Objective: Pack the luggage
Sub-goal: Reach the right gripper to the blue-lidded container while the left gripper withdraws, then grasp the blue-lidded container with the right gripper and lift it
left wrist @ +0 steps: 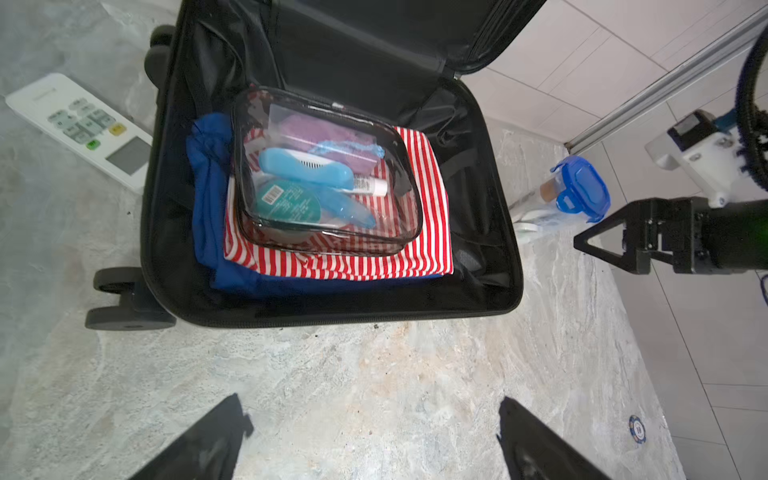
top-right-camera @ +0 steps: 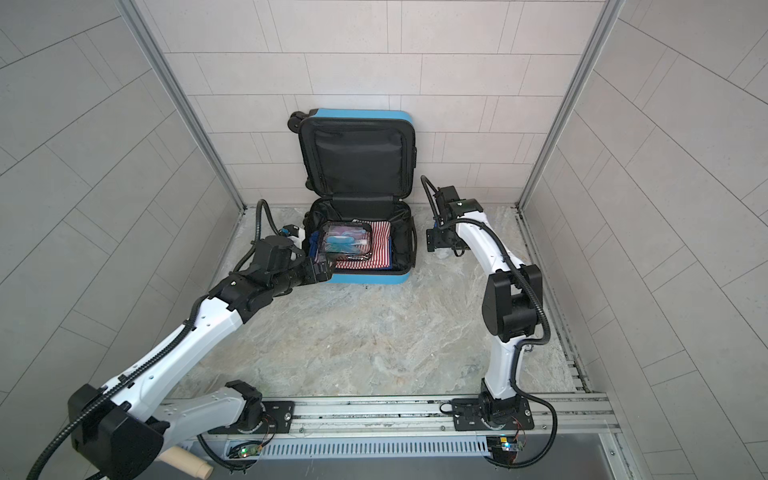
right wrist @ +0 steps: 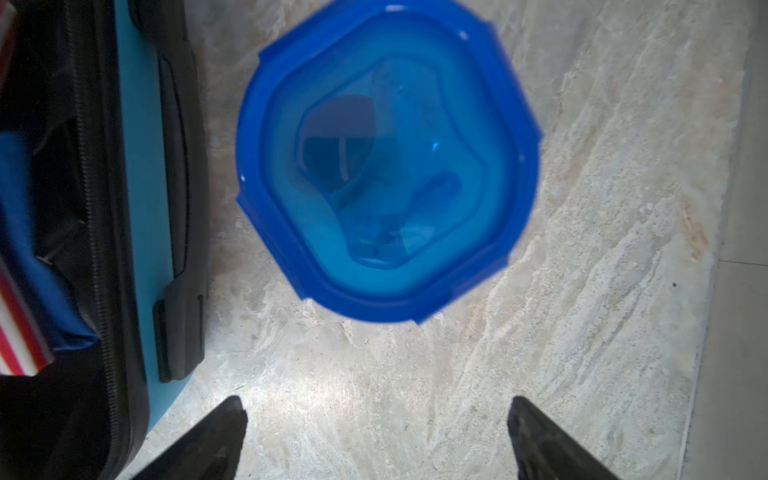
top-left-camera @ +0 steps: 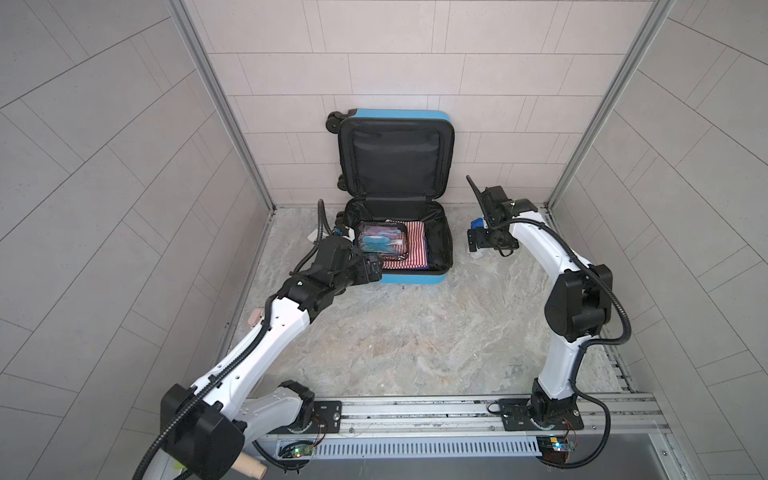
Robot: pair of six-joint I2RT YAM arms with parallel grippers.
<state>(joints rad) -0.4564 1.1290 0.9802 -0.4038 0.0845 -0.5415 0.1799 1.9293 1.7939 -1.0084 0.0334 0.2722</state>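
1. Left gripper (left wrist: 372, 409) has its jaws spread wide with nothing between them, hovering at the near left corner of the luggage (top-left-camera: 395, 166).
2. Right gripper (right wrist: 374, 401) is just as wide and empty, hanging over a blue-lidded container (right wrist: 386, 166) that stands just right of the luggage.
3. The luggage sits far and central, its lid propped against the far wall (top-left-camera: 415, 75) and its base flat. Inside, a clear pouch (left wrist: 328, 174) lies on a red-striped cloth (left wrist: 419, 249) over a blue garment (left wrist: 208, 216).
4. The surface (top-left-camera: 395, 340) is marbled grey-beige, boxed in by pale tiled walls left, far and right.
5. A white remote (left wrist: 79, 124) lies by the luggage's left side, near its wheels, and a small blue chip (left wrist: 637, 429) sits at the surface's edge.
6. A broad bare stretch runs from the luggage to the near rail (top-left-camera: 415, 409), between both arms.
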